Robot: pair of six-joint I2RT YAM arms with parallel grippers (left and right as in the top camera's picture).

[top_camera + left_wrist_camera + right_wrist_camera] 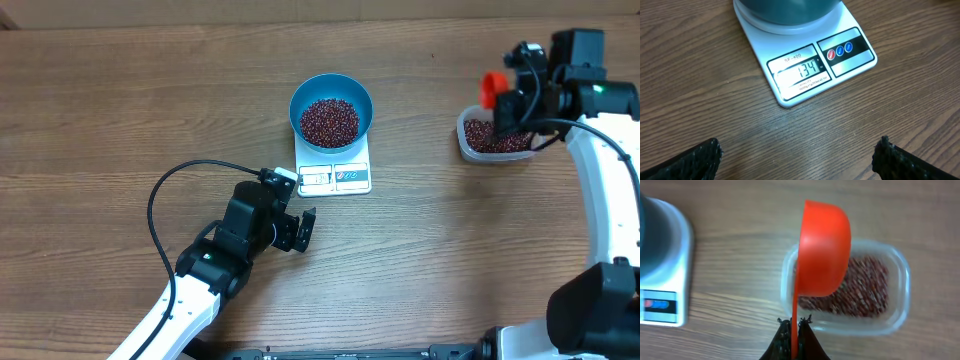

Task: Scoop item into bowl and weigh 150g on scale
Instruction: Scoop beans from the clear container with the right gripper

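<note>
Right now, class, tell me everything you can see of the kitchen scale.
The scale is a flat, white, plastic-looking rectangle with rounded corners, lying level on the wooden table. Its front strip carries a display reading 134 and a black panel with red and blue buttons. The blue bowl of beans sits on its platform. The open left gripper is near, not touching.

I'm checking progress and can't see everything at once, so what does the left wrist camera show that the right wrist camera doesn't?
Only the left wrist view: the display reading 134, and the open left end effector. Only the right wrist view: the right end effector shut on the red scoop, near the clear tub of beans. Both: the scale with the bowl on it, and the wooden table.
</note>
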